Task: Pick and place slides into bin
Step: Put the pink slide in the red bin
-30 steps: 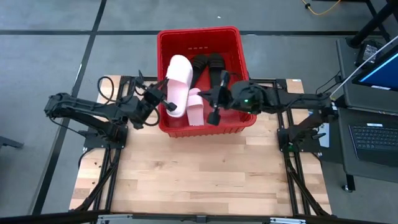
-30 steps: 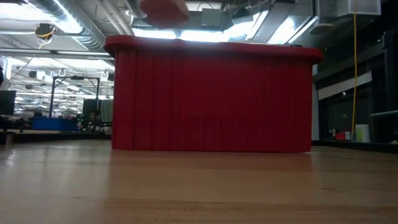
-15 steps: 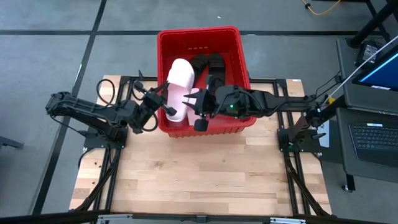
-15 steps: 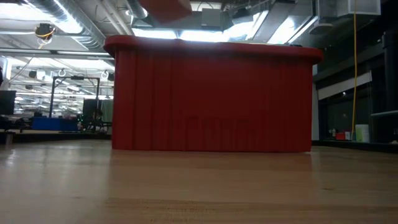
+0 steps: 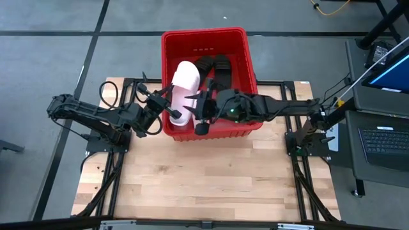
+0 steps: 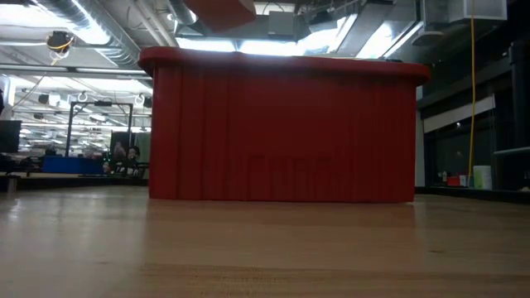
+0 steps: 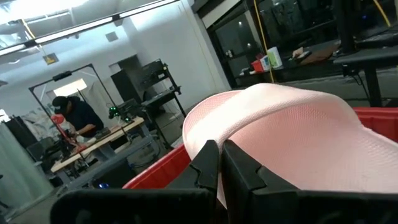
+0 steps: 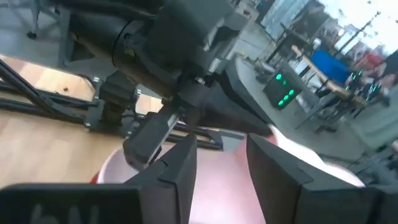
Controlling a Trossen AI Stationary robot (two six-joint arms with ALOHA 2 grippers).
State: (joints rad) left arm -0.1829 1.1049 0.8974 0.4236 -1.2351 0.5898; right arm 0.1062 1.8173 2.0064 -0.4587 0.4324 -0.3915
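1. The bin (image 5: 245,83) is seen at the table's 12 o'clock edge, its rim (image 6: 281,62) filling the low view. Two black slides (image 5: 214,65) lie at its far end; a pink slide (image 5: 183,83) is held above its left side, long axis running 12 to 6 o'clock.

2. The left gripper (image 5: 167,101) is held at the bin's left wall, at the 9 o'clock edge of the pink slide. In the left wrist view its fingers (image 7: 211,163) are nearly together, pinched on the pink slide's (image 7: 280,143) edge, which rises just beyond them.

3. The right gripper (image 5: 202,110) is reached across over the bin from 3 o'clock, high above the near end. In the right wrist view its fingers (image 8: 186,163) are spread apart with pink material between them; whether a second pink slide is gripped cannot be told.

4. The move ahead is judged to turn on this: the pink slide lies at 3 o'clock from the left gripper, already above the bin, so only letting go seems needed. The left arm is the nearer one.
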